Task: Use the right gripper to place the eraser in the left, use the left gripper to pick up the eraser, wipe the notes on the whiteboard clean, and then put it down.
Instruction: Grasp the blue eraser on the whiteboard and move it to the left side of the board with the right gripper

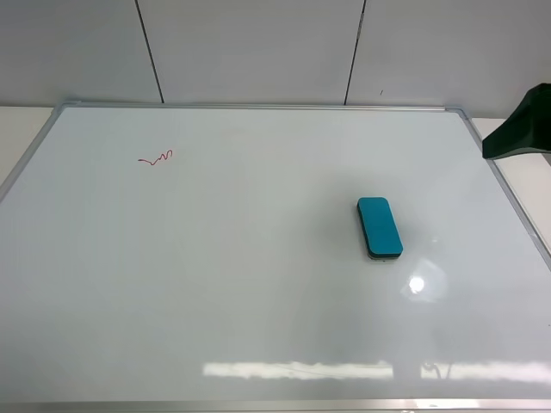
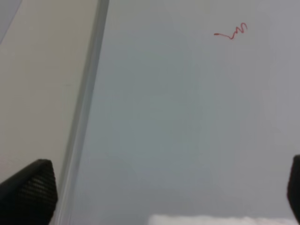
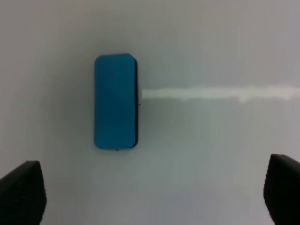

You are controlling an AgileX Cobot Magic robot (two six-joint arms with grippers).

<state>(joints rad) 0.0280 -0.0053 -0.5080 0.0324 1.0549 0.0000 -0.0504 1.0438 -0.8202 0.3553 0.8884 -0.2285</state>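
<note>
The teal eraser (image 1: pixel 380 227) lies flat on the whiteboard (image 1: pixel 258 284), right of centre. The notes (image 1: pixel 157 158), a small red squiggle, sit at the far left of the board. Only a dark part of my right arm (image 1: pixel 521 125) shows, at the right edge above the board's far corner. In the right wrist view my right gripper (image 3: pixel 152 192) is open and holds nothing, hovering above the board with the eraser (image 3: pixel 116 101) ahead of it, nearer one finger. In the left wrist view my left gripper (image 2: pixel 161 197) is open over the board's left part, with the notes (image 2: pixel 230 32) further ahead.
The board's silver frame (image 2: pixel 84 108) runs past the left gripper, with beige tabletop (image 2: pixel 37 93) beyond it. A panelled grey wall (image 1: pixel 258 43) rises behind the board. Lamp glare (image 1: pixel 297 370) streaks the near part of the board.
</note>
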